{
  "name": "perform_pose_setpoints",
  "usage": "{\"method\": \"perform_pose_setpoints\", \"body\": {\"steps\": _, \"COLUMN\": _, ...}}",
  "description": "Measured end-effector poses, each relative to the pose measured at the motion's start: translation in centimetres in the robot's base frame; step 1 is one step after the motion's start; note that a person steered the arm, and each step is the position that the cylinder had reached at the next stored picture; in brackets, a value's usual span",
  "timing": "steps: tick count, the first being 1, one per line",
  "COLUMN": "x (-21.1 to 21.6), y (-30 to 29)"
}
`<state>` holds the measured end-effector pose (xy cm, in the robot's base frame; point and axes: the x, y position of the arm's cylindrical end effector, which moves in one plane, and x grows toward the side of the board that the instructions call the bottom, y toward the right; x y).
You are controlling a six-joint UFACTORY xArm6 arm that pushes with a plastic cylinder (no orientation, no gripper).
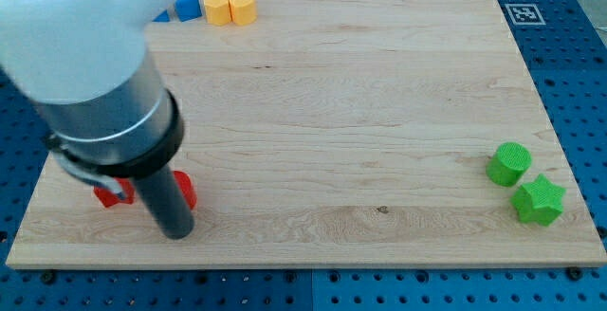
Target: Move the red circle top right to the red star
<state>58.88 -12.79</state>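
Two red blocks lie at the view's lower left, mostly hidden by the arm. One red block [186,189] shows just right of the rod; another red block [106,195] shows at the rod's left. Their shapes cannot be made out, so I cannot tell which is the circle and which the star. My tip [176,229] is at the rod's lower end, just below and between the two red blocks, close to the right one.
A blue block [187,6], a yellow hexagon [218,9] and a yellow heart [243,9] sit at the view's top left. A green circle [509,164] and a green star [538,200] sit at the right edge. The wooden board [379,93] rests on a blue pegboard.
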Motion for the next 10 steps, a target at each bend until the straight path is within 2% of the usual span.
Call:
{"method": "perform_pose_setpoints", "body": {"steps": 4, "x": 0.5, "y": -3.0}}
{"method": "perform_pose_setpoints", "body": {"steps": 6, "x": -1.5, "y": -3.0}}
{"method": "perform_pose_setpoints", "body": {"steps": 7, "x": -2.6, "y": -2.3}}
{"method": "perform_pose_setpoints", "body": {"steps": 9, "x": -4.9, "y": 4.1}}
{"method": "perform_pose_setpoints", "body": {"steps": 10, "x": -6.3, "y": 4.7}}
